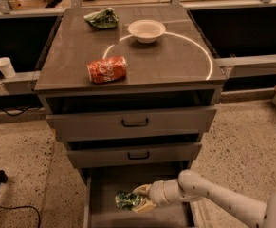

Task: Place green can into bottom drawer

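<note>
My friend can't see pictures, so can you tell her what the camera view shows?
A white robot arm reaches into the open bottom drawer of a grey cabinet, its gripper holding a green can inside it. On the cabinet top lie a red can, a white bowl and a green bag.

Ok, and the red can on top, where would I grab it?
I'd grip the red can across its middle, coming from above: it lies on its side, ends pointing left and right. The gripper is in the bottom drawer, shut on the green can.
</note>
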`<action>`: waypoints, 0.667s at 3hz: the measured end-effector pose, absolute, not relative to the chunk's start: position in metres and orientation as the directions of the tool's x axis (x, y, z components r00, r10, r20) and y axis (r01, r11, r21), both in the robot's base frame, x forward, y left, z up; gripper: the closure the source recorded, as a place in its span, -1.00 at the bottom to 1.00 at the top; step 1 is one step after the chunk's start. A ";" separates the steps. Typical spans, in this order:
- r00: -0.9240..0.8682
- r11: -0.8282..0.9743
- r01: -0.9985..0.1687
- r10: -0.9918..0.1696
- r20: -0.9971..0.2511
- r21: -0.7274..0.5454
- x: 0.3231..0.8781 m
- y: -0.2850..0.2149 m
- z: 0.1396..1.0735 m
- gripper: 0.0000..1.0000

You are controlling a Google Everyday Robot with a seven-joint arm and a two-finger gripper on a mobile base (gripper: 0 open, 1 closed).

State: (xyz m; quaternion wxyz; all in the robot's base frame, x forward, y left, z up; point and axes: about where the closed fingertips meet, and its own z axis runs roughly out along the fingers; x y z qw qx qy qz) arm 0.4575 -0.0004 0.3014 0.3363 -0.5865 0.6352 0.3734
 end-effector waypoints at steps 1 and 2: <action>-0.088 0.095 -0.994 -0.513 -0.854 0.045 0.469 -0.006 0.255 1.00; -0.077 0.126 -0.992 -0.566 -0.821 0.007 0.473 -0.003 0.215 1.00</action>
